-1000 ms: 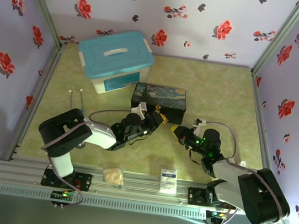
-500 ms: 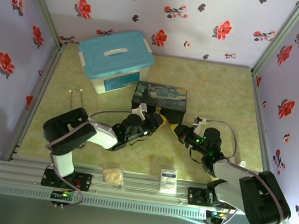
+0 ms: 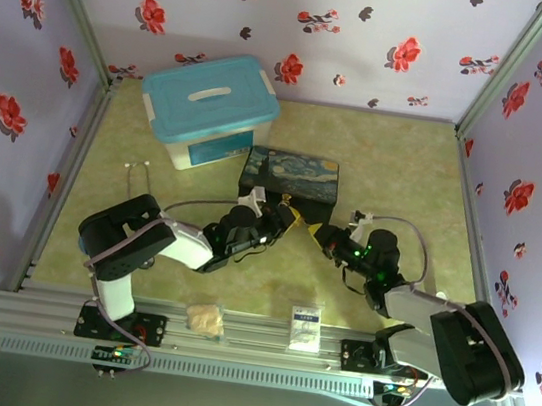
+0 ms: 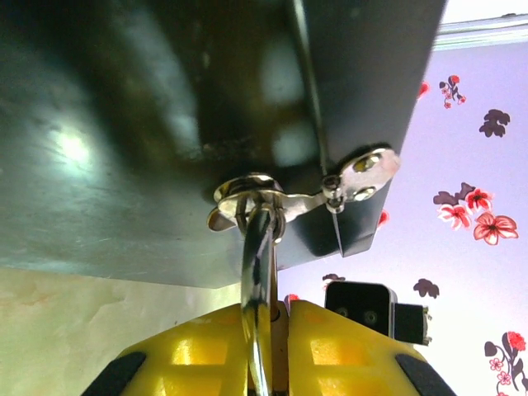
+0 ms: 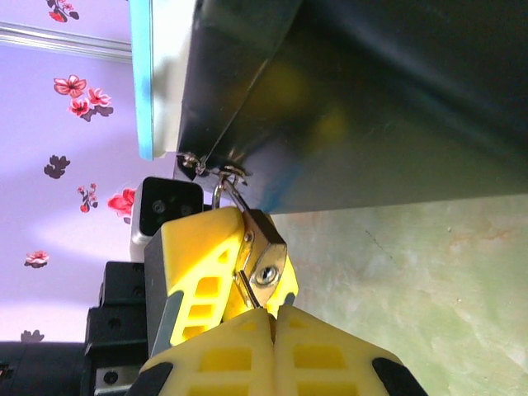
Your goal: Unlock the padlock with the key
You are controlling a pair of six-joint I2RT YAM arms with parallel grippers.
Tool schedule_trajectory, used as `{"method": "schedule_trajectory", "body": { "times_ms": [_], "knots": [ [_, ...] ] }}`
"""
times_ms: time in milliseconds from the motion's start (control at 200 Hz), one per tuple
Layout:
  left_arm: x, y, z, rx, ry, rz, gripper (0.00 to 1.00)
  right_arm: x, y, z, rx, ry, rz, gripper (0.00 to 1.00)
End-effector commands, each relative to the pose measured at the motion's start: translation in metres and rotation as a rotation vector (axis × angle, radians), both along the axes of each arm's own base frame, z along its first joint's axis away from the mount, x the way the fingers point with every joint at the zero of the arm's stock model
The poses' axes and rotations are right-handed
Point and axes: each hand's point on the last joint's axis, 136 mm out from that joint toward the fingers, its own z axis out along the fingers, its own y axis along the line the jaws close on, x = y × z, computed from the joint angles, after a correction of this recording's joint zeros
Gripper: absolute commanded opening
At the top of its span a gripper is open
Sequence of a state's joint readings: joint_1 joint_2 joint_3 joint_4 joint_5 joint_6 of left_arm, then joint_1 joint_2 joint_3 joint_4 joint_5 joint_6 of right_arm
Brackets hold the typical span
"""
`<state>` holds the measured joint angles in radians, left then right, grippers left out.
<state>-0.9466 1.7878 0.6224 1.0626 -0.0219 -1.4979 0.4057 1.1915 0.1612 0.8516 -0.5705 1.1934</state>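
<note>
Two grippers meet at the padlock on the front of the Starry Night box.

At the left of the desk (image 3: 387, 169) stands a teal-lidded bin (image 3: 209, 104), with the Starry Night box (image 3: 290, 177) just beside it. The left gripper (image 3: 287, 219) lies low at the box's front edge, its yellow jaws grasping the padlock (image 5: 266, 247). The padlock's silver shackle (image 4: 257, 272) rises from between them and passes through the ring of the box's hasp (image 4: 247, 198). Facing it from the right, the right gripper (image 3: 319, 234) has its jaws clenched on the key (image 5: 245, 294). The key is a thin silvery sliver whose tip touches the padlock's underside beside the round keyhole.
</note>
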Motion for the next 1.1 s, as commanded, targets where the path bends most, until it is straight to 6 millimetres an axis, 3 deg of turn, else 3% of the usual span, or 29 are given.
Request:
{"method": "schedule_trajectory", "body": {
  "times_ms": [0,405,865,1090],
  "knots": [
    [0.010,-0.005,0.043,-0.097,-0.082,-0.009,0.00,-0.002,-0.005,-0.001,-0.025,-0.028,-0.012,0.00],
    [0.002,-0.013,0.049,-0.140,-0.087,-0.013,0.00,0.004,0.000,0.011,0.006,-0.073,-0.003,0.00],
    [-0.002,-0.016,0.041,-0.146,-0.073,-0.018,0.00,0.008,-0.001,0.009,-0.015,-0.074,-0.010,0.00],
    [-0.005,-0.023,0.048,-0.156,-0.077,-0.051,0.00,0.010,-0.002,0.006,-0.014,-0.069,-0.017,0.00]
  ]
}}
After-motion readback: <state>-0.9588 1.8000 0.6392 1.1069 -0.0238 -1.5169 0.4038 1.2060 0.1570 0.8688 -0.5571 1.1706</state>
